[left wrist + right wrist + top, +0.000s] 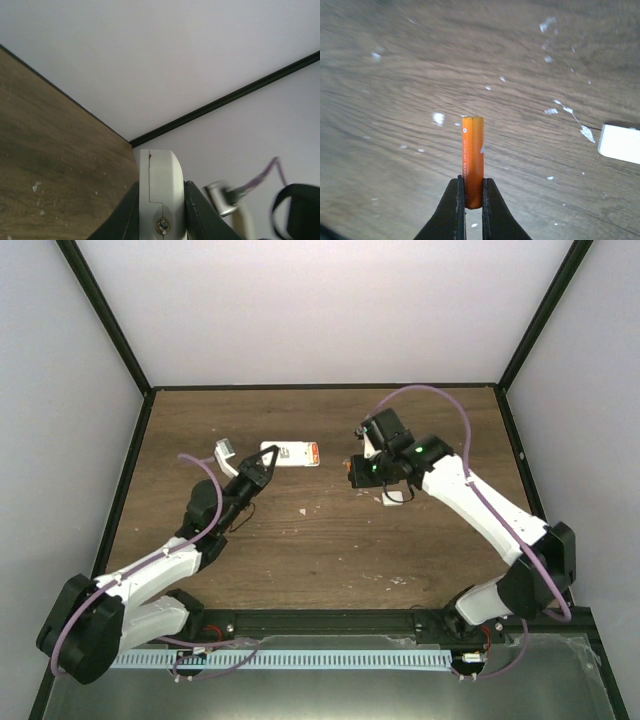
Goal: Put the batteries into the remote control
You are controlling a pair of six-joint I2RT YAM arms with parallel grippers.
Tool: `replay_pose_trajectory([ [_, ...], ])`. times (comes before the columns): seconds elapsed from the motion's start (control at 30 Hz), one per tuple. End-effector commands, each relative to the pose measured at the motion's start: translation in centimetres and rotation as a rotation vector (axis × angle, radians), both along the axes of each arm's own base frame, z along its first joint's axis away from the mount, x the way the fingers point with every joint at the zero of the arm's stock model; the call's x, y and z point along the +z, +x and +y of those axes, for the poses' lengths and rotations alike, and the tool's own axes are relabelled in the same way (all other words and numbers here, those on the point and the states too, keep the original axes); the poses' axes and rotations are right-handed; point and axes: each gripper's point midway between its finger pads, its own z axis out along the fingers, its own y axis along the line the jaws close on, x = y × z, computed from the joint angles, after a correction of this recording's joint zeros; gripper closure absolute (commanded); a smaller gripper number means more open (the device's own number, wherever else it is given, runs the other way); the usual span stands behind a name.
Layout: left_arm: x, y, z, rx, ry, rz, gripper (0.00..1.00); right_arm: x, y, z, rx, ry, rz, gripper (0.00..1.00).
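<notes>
Remote control [295,454] pinched by left end effector [266,464], right end effector [473,200] clamping battery [473,160]

Even, diffuse overhead light, moderately bright. White walls [320,310] slightly washed out in top view. Table [320,540] dark, with only faint soft shadows. No glare. Right wrist view: battery [472,165] sharp, far table blurred, near-left corner vignetted. Left wrist view: remote control [161,195] close to lens, soft.
</notes>
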Motion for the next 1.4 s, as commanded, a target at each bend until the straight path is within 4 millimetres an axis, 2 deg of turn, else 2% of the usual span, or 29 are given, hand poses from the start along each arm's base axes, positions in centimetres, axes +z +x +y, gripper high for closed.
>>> replay_pose_trajectory([
  [0.0, 0.1, -0.5, -1.1, -0.059, -0.082, -0.009, 1.00, 3.5, -3.0, -0.1, 0.004, 0.059, 0.099, 0.99],
  [0.13, -0.4, -0.6, -1.8, -0.064, -0.092, 0.003, 1.00, 6.7, -2.9, 0.9, 0.010, 0.137, 0.068, 0.99],
  [0.3, -0.5, -0.9, -2.9, -0.059, -0.101, 0.012, 1.00, 7.8, -2.9, 2.2, 0.037, 0.162, 0.084, 0.99],
  [0.63, -1.2, -0.9, -4.0, -0.033, -0.124, 0.062, 1.00, 7.7, -2.7, 3.2, 0.058, 0.157, 0.120, 0.99],
  [0.9, -1.5, -0.9, -4.7, -0.025, -0.132, 0.085, 1.00, 6.2, -2.4, 3.6, 0.070, 0.131, 0.151, 0.99],
  [1.13, -1.7, -1.0, -4.5, -0.011, -0.131, 0.092, 1.00, 4.8, -1.5, 3.7, 0.051, 0.086, 0.172, 0.99],
  [1.37, -1.9, -1.3, -4.9, -0.019, -0.133, 0.099, 1.00, 4.5, -0.8, 4.2, 0.052, 0.087, 0.169, 0.99],
])
